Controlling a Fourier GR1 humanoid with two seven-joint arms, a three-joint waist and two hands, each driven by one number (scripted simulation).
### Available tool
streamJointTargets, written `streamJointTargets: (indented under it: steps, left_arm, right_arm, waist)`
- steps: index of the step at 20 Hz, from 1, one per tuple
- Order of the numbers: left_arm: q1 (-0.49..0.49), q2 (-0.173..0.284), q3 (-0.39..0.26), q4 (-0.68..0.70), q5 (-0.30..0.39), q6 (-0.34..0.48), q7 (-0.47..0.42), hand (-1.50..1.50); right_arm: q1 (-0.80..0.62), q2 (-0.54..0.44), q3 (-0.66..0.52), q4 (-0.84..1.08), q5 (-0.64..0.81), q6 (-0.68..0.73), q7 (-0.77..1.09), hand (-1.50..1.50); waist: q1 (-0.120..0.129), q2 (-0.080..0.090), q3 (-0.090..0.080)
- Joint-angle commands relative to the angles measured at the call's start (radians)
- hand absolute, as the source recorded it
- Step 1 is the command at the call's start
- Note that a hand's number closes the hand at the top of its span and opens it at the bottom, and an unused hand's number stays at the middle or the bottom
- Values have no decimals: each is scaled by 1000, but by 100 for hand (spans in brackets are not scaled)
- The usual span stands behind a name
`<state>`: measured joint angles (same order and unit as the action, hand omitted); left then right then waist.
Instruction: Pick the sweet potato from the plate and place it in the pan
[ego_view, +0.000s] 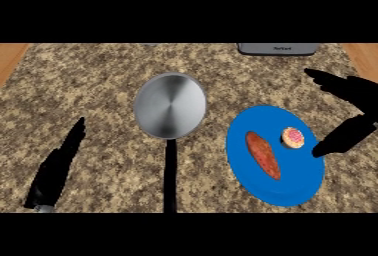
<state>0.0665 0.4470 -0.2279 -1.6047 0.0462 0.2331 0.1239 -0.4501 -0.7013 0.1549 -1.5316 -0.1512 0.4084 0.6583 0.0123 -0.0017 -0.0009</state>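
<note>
A reddish-brown sweet potato (263, 155) lies lengthwise on the blue plate (295, 187) at the right of the head view. My right hand (353, 112) hovers open at the plate's right edge, fingers spread up and back, thumb pointing down-left toward the plate; it touches nothing that I can see. The steel pan (170, 105) sits left of the plate, its black handle (170, 175) running toward me. My left hand (57, 167) rests open at the lower left, fingers straight.
A small pink-iced round pastry (293, 137) sits on the plate just right of the sweet potato. A grey appliance (277, 48) stands at the counter's far edge. Wooden surfaces flank the granite counter (88, 90) at both top corners.
</note>
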Motion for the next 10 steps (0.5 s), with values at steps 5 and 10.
streamJointTargets:
  steps: [5, 10]
  left_arm:
    - [-67, -50, 20, 90, -22, -30, 2, 0]
    - [-1, -49, 42, 49, -33, -33, -40, 0]
  right_arm:
    - [-182, 137, 90, 42, 1, 92, 242, -150]
    - [-157, 181, 135, 51, -8, 146, 315, -150]
  waist:
    - [-7, 3, 0]
    - [-9, 1, 0]
